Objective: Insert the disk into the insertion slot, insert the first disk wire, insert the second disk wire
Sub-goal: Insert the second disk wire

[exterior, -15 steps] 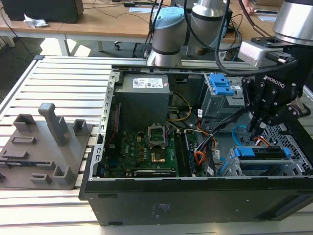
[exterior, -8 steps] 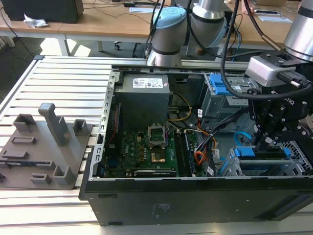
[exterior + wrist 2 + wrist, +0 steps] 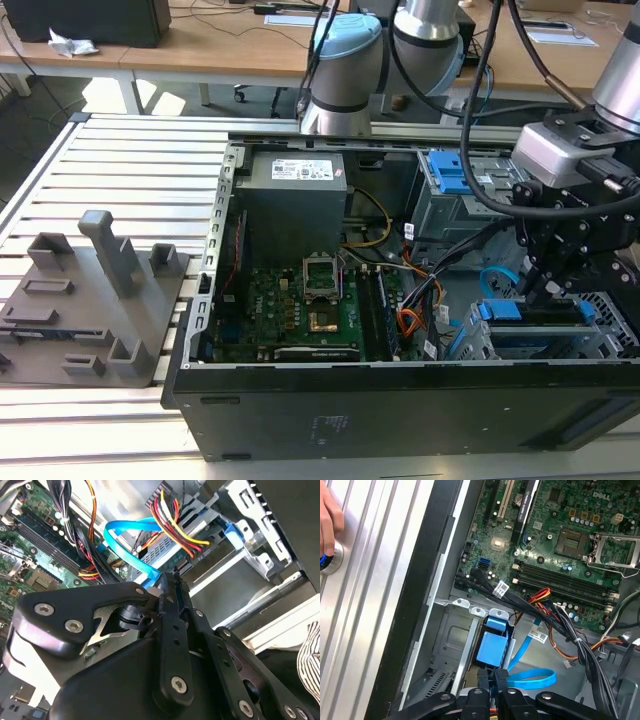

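A slatted metal bench (image 3: pixel 120 160) is carrying an open black computer case (image 3: pixel 400 410), which is lying on its side and filling the exterior view from its middle out toward 3 o'clock. The robot arm (image 3: pixel 430 25) is coming in from 12 o'clock and bending down over the case's 4 o'clock corner. A grey moulded fixture block (image 3: pixel 100 300) is sitting on the bench at 9 o'clock, close beside the case. Inside the case, a grey power supply (image 3: pixel 295 200) is lying at 12 o'clock of the green motherboard (image 3: pixel 300 310). The insertion slot (image 3: pixel 600 345), with its perforated walls, is sitting in the 4 o'clock corner, and the disk (image 3: pixel 530 312) is standing on its edge in it. The disk is showing as a long black strip with blue ends, its long axis running from 9 to 3 o'clock in the exterior view. The gripper (image 3: pixel 545 285) is hanging just above that strip, pointing down at it. In both wrist views the gripper (image 3: pixel 167 577) (image 3: pixel 491 672) is showing its fingers drawn close together, their tips sitting right at one end of a looping blue flat cable (image 3: pixel 125 527) (image 3: pixel 532 677); whether they are pinching it I cannot tell. In the first wrist view a person's hand (image 3: pixel 330 525) is resting on the bench, outside the case.
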`<state>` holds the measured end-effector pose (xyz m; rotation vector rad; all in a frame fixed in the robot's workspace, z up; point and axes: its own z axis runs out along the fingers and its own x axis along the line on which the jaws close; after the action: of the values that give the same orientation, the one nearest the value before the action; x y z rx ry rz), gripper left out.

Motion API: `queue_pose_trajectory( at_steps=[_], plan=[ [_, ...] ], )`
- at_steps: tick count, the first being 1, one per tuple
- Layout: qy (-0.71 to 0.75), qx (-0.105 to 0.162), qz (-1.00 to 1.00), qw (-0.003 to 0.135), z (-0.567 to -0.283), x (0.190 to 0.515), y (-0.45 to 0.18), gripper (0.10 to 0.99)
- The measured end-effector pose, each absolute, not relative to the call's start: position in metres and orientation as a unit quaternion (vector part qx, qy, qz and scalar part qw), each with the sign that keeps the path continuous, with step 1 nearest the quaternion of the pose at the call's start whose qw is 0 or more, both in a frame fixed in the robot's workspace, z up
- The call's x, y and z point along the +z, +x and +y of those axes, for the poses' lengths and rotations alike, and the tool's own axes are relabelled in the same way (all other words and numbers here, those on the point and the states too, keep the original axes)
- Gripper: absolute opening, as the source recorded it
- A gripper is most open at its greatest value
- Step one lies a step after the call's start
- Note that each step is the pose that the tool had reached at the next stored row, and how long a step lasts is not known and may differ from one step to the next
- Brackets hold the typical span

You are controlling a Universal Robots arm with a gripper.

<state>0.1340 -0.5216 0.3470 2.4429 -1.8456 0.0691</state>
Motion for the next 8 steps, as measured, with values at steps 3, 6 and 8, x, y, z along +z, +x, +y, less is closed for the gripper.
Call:
queue_pose_trajectory(
  at_steps=[3,6,8],
  plan=[
    [0.793,0.022,-0.607,0.039,-0.5217,0.3468,0.1346,0.165],
    [0.78,0.021,-0.624,0.04,-0.5217,0.3467,0.1346,0.165],
    [0.77,0.021,-0.636,0.04,-0.5217,0.3466,0.1346,0.165]
  ],
)
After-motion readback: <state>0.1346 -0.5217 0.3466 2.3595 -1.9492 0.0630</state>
